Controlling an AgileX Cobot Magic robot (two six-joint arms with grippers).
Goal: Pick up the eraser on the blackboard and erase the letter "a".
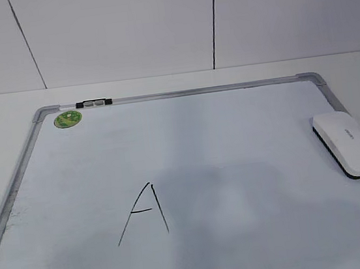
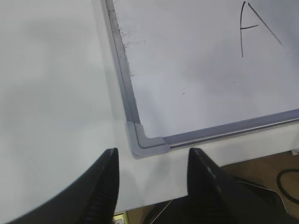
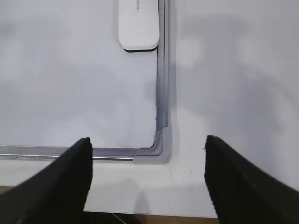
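While both jaws gape, the eraser (image 3: 138, 23) lies well ahead.

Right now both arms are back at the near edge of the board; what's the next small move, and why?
Probably advance the right gripper forward along the frame toward the eraser. Its jaws stand open and empty over the near right corner, and the eraser lies untouched straight ahead against the blackboard right edge. The left gripper is at the opposite corner.
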